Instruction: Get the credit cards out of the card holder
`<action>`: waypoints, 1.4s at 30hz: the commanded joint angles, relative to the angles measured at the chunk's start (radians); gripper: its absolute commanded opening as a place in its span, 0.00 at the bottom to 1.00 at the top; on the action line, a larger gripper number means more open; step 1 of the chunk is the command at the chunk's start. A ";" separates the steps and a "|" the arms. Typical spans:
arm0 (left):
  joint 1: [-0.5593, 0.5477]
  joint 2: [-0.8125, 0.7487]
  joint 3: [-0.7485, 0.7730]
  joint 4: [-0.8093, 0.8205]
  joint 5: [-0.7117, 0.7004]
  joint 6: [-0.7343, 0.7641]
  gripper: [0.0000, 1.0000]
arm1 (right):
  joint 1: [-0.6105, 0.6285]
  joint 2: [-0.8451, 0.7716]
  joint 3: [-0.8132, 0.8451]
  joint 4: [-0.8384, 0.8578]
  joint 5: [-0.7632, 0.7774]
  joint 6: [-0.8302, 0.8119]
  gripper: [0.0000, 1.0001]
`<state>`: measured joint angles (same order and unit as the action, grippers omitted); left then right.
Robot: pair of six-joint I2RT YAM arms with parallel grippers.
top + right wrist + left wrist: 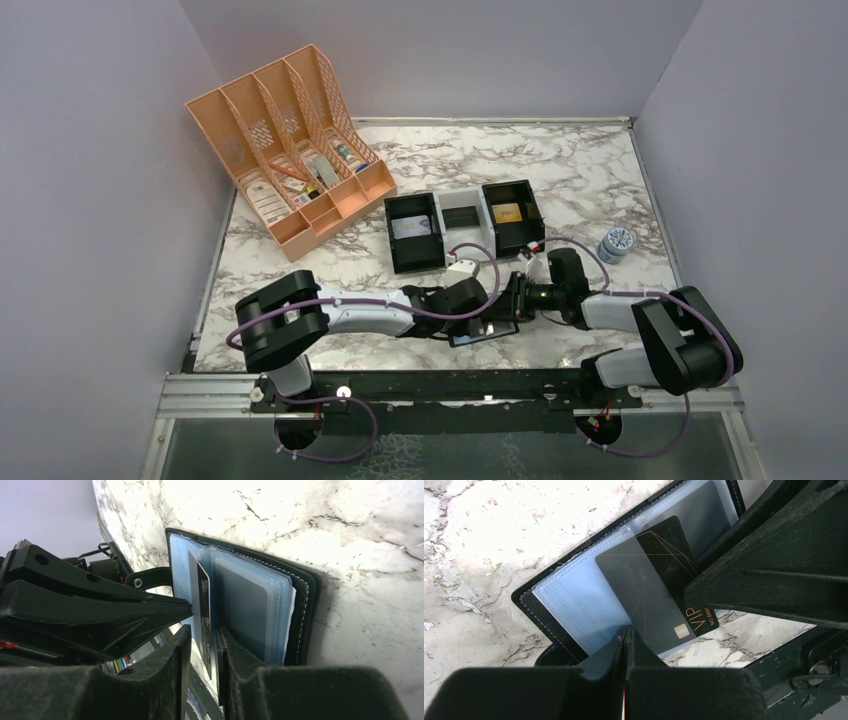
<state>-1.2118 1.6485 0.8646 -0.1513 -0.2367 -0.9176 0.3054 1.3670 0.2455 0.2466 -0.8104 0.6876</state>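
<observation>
While the card holder lies open on the counter near its front edge, between the two arms, I see the left tool pressed together at the holder's lower edge. Whether it nips a clear sleeve there I can't quite tell. A dark credit card marked VIP sticks partway out of the sleeves. The right tool straddles that card's edge, its fingers slightly spread, with a thin gap on either side.
</observation>
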 commanded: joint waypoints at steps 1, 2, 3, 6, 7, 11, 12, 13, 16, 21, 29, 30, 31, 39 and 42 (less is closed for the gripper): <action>-0.009 0.046 0.002 -0.103 -0.048 -0.004 0.00 | -0.004 0.036 -0.063 0.112 0.022 0.043 0.26; -0.009 0.047 0.002 -0.103 -0.045 -0.005 0.00 | -0.005 0.050 -0.077 0.151 0.013 0.056 0.26; -0.011 0.046 0.002 -0.104 -0.043 -0.006 0.00 | -0.004 0.067 -0.083 0.172 0.010 0.068 0.23; -0.012 0.047 0.003 -0.114 -0.051 -0.007 0.00 | -0.005 0.093 -0.097 0.219 0.008 0.088 0.19; -0.012 0.047 0.003 -0.116 -0.056 -0.007 0.00 | -0.005 0.094 -0.098 0.226 0.008 0.090 0.18; -0.012 0.046 0.013 -0.129 -0.065 -0.003 0.00 | -0.005 0.090 -0.053 0.152 0.009 0.040 0.05; -0.011 0.046 0.016 -0.137 -0.068 -0.003 0.00 | -0.006 0.088 -0.043 0.130 0.007 0.025 0.03; -0.012 0.046 0.018 -0.144 -0.073 -0.005 0.00 | -0.007 0.084 -0.035 0.109 0.007 0.016 0.01; -0.012 0.047 0.015 -0.156 -0.087 -0.015 0.00 | -0.012 0.073 -0.024 0.071 -0.001 0.008 0.01; -0.011 0.041 0.001 -0.157 -0.099 -0.030 0.00 | -0.017 0.018 -0.035 0.017 0.066 0.024 0.01; -0.012 0.066 0.025 -0.156 -0.089 -0.014 0.00 | -0.017 -0.031 -0.086 0.121 0.019 0.074 0.15; -0.012 0.074 0.029 -0.156 -0.087 -0.014 0.00 | -0.017 -0.016 -0.088 0.143 -0.006 0.074 0.18; -0.011 0.076 0.032 -0.156 -0.086 -0.012 0.00 | -0.017 0.002 -0.087 0.166 -0.033 0.065 0.21; -0.012 0.087 0.046 -0.160 -0.078 0.003 0.00 | -0.015 0.128 -0.105 0.322 -0.105 0.100 0.23; -0.011 0.087 0.044 -0.169 -0.082 0.001 0.00 | -0.015 0.112 -0.092 0.295 -0.076 0.098 0.10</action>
<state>-1.2243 1.6844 0.9257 -0.2317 -0.2871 -0.9329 0.2932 1.4796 0.1555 0.5259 -0.9112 0.7937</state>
